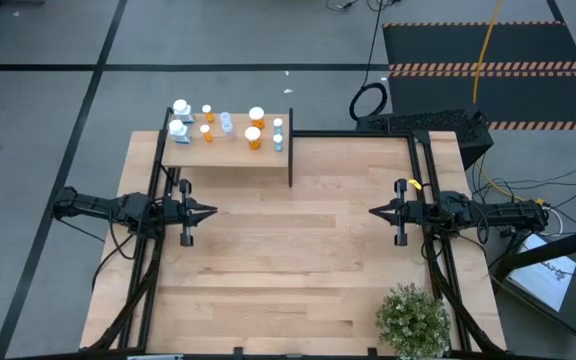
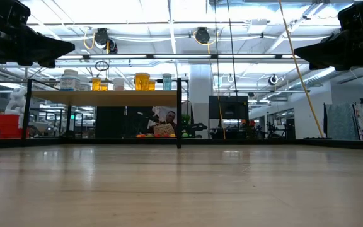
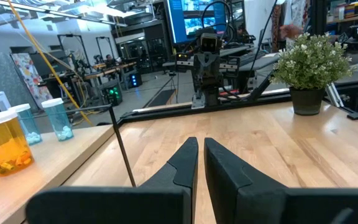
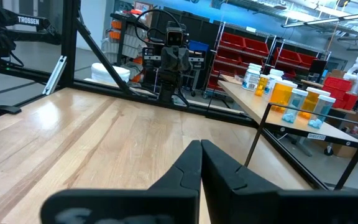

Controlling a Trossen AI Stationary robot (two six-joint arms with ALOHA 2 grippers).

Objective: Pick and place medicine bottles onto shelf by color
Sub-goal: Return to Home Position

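A light-wood tabletop (image 1: 298, 270) fills the high view, grey floor around it and a potted plant (image 1: 413, 318) at its 5 o'clock corner. The shelf (image 1: 230, 155) sits at the table's 11 o'clock, its black upright panel (image 1: 290, 150) at the 3 o'clock end. Every one of the medicine bottles (image 1: 254, 138) I can see stands on that board: white ones at the 9 o'clock end, orange in the middle, pale bluish ones beside the panel.

The left gripper (image 1: 208, 211) hangs over the table's 9 o'clock side, fingers drawn together on nothing. The right gripper (image 1: 375, 211) mirrors it at 3 o'clock, tips likewise together and empty. The two point at each other, well apart.

From the left gripper the shelf lies at roughly 12 to 1 o'clock, near but not touching. From the right gripper it lies at 10 o'clock, well apart.

I judge the sorting finished and the homing step nearly complete. The next move likely calls only for settling both arms at rest, clear of the shelf.
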